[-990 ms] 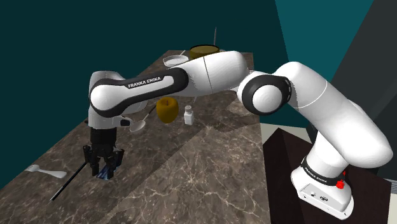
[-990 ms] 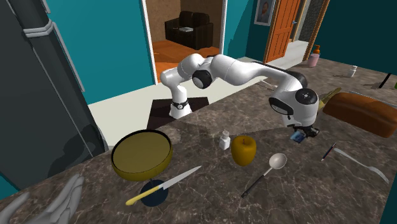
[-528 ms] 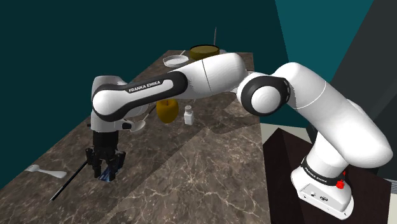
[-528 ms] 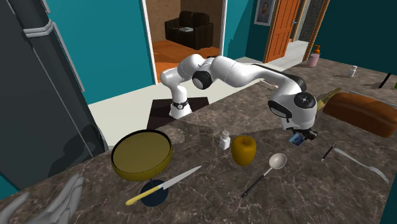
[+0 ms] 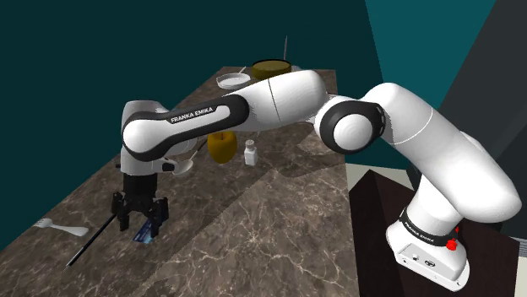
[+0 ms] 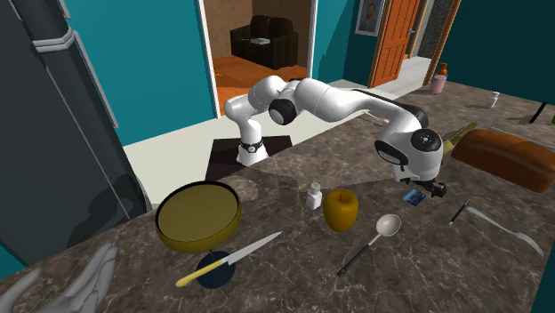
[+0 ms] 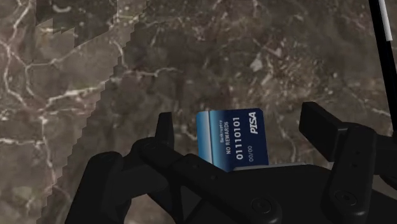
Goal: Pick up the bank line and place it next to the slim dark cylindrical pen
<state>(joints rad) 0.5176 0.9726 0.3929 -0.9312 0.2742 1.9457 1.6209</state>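
The bank line is a blue bank card [image 7: 232, 140] printed with white digits, resting on the dark marble counter [image 5: 253, 219]. My black gripper [image 7: 242, 127] is open right above it. Its fingers [image 7: 164, 130] stand apart on either side of the card and neither touches it. In the shoulder view the card [image 5: 145, 233] sits just under the gripper [image 5: 139, 221], and the slim dark pen [image 5: 91, 240] lies a short way to that view's left. In the second exterior view the card [image 6: 412, 196] lies under the gripper [image 6: 427, 189], with the pen [image 6: 459, 212] close to that view's right.
A white fork [image 6: 502, 227] lies beyond the pen. A spoon [image 6: 374, 240], a yellow fruit [image 6: 340, 209] and a small white shaker [image 6: 314, 196] sit mid-counter. A yellow bowl [image 6: 197, 215], a knife [image 6: 229, 260] and a brown loaf [image 6: 502, 158] lie further off.
The fingers have opened and let go of the blue card, which now rests on the counter beside the pen. Before that the hand sank a little with the card.
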